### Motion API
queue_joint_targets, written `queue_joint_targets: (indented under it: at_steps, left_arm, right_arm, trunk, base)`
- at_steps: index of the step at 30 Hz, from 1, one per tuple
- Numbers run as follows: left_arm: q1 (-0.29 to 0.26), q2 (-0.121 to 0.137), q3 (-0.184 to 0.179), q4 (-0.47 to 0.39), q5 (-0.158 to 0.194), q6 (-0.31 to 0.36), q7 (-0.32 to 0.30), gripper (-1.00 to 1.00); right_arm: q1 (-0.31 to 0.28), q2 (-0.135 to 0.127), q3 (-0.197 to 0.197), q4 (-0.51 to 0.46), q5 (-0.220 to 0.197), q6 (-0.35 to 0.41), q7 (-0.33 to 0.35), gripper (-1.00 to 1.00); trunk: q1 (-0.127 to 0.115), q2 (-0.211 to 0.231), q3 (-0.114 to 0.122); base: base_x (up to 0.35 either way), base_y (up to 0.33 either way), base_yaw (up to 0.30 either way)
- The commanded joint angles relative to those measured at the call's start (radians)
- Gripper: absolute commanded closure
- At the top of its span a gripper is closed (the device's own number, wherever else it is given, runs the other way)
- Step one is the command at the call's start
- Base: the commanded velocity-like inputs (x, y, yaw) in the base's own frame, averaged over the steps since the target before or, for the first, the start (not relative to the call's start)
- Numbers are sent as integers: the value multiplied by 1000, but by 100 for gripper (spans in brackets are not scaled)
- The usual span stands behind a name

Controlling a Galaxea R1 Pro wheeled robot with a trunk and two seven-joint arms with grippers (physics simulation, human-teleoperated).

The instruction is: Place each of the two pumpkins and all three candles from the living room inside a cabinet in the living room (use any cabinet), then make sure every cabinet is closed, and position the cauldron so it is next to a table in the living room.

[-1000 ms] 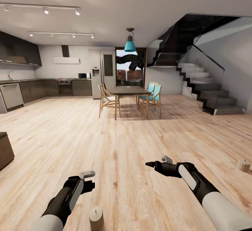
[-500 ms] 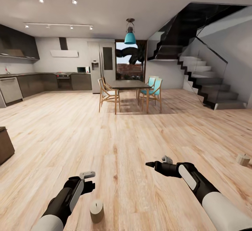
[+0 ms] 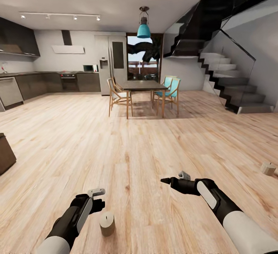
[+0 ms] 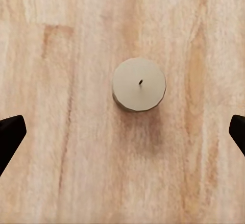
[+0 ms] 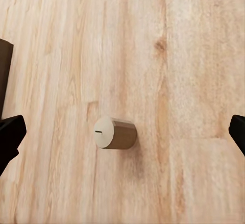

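Note:
A short tan candle (image 3: 107, 224) with a small wick stands upright on the wood floor, just in front of and below my left gripper (image 3: 97, 199). In the left wrist view the candle (image 4: 139, 84) sits between the widely spread fingertips (image 4: 10, 134), and the gripper is open and empty. The right wrist view has the same kind of candle (image 5: 115, 132), with that gripper's fingertips (image 5: 10, 132) far apart. My right gripper (image 3: 172, 180) hovers open over bare floor. A second candle (image 3: 267, 168) sits far right. A dark-brown cabinet corner (image 3: 5, 155) shows at the left edge.
A dark dining table (image 3: 143, 87) with wooden and teal chairs stands mid-room. The grey kitchen (image 3: 46, 82) runs along the back left and a staircase (image 3: 231, 88) rises at the right. Open wood floor (image 3: 135, 150) lies between.
The whole head view has shifted, with the room sliding upward in the picture. The near candle now shows higher above the bottom edge. Both arms keep the same pose.

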Motion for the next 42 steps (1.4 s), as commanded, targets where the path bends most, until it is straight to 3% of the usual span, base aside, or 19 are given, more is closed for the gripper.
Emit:
queue_joint_targets:
  at_steps: [1, 20, 33, 42]
  left_arm:
    - [0, -1, 2, -1, 11, 4, 7, -100]
    - [0, -5, 0, 25, 9, -31, 7, -100]
    - [0, -10, -5, 28, 9, -60, 6, -100]
    - [0, -11, -5, 28, 9, -61, 6, -100]
  right_arm:
    - [-1, -1, 3, -1, -1, 2, 2, -100]
    - [-1, 0, 3, -1, -1, -3, 2, -100]
    - [0, 0, 3, 1, 2, -12, 2, -100]
    - [0, 0, 4, 1, 2, -13, 1, -100]
  trunk:
    - [0, -1, -5]
    - [9, -5, -79]
    - [9, -5, -79]
    - [9, -5, -79]
  base:
    - [0, 0, 0]
    - [0, 0, 0]
    - [10, 0, 0]
    - [282, -46, 0]
